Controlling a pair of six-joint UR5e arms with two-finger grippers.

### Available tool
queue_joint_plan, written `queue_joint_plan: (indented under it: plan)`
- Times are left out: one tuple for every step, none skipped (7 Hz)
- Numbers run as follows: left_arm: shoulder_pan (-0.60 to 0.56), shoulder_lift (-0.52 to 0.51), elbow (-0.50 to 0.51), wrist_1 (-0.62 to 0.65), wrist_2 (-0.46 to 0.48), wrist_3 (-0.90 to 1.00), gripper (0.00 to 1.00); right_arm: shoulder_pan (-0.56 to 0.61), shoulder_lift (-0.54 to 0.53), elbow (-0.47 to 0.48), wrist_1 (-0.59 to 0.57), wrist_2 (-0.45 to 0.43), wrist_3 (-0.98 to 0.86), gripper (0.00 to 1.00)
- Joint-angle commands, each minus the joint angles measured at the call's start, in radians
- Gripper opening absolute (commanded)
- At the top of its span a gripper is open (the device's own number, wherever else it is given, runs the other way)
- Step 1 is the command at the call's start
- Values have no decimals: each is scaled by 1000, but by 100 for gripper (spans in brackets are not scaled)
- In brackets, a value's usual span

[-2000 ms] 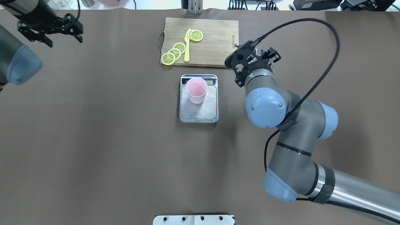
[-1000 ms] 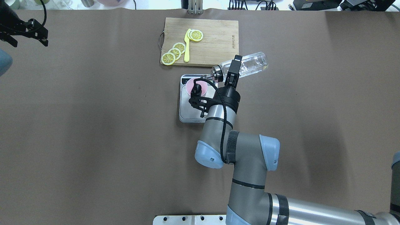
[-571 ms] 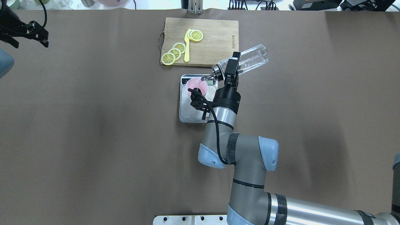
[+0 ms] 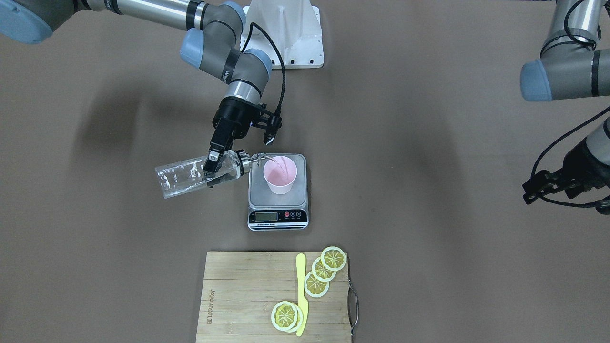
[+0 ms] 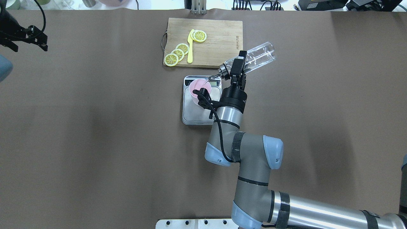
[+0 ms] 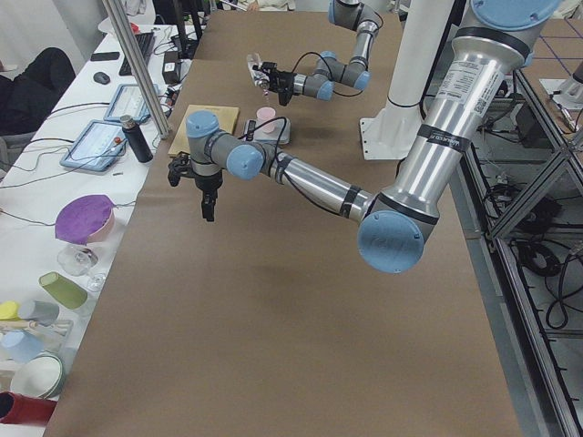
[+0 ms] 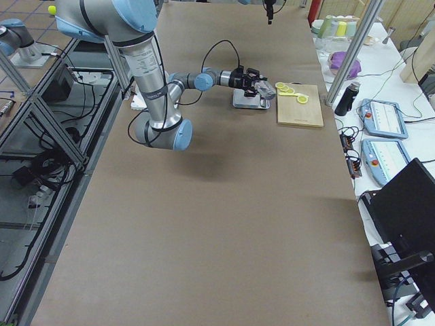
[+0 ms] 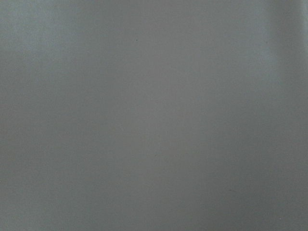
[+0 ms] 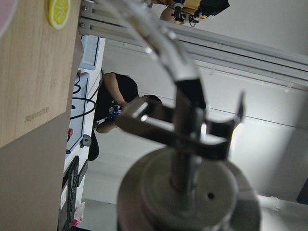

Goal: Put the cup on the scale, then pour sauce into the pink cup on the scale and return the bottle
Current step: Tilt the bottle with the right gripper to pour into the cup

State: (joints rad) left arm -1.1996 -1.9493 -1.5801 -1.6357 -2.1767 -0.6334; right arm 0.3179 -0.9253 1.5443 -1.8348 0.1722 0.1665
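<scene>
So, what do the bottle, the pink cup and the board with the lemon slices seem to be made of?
The bottle looks like clear glass or hard plastic: see-through, with bright glints. The cup seems to be matte pink plastic: opaque, with no shine. The board looks like bamboo or wood, joined from pale strips.

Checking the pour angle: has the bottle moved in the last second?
Yes. The bottle, in the overhead view, swung its base end up-frame, along the right edge of the cutting board.

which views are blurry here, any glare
Left wrist view: featureless grey, nothing resolvable. Right wrist view: the shiny metal pourer cap looms out of focus, backlit. Front-facing view: sharp, with white glints on the small clear glass bottle.
</scene>
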Motion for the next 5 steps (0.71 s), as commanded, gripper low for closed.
queue_joint_plan:
  plan:
    - [0, 1, 2, -4, 0, 0, 98, 3, -7, -1, 180, 59, 18, 0]
    - [0, 0, 2, -4, 0, 0, 98, 7, -39, 3, 303, 122, 16, 0]
    - [-2, 0, 2, -4, 0, 0, 98, 15, -41, 23, 322, 178, 21, 0]
    - [-2, -2, -1, -4, 0, -2, 98, 27, -44, 61, 341, 244, 62, 0]
    - [-3, -2, -1, -4, 0, -2, 98, 48, -53, 141, 341, 339, 74, 0]
